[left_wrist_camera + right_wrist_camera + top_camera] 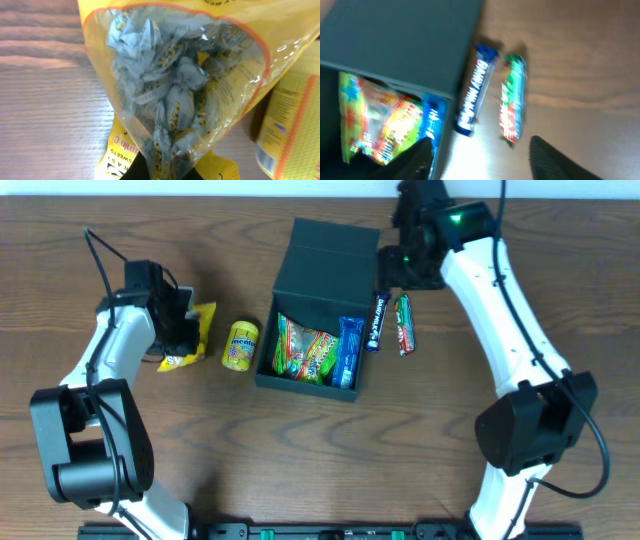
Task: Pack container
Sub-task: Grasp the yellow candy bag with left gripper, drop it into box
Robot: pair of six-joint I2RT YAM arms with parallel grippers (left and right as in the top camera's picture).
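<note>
The dark teal container stands open at the table's middle, its flap lid back, with a colourful candy bag and a blue bar inside. My left gripper is shut on a yellow sweets bag left of the container; the bag fills the left wrist view. My right gripper is open above a dark blue bar and a green-red bar lying right of the container. Both bars show in the right wrist view, blue and green, with the container wall.
A yellow can lies between the sweets bag and the container; its side shows in the left wrist view. The wooden table runs all around.
</note>
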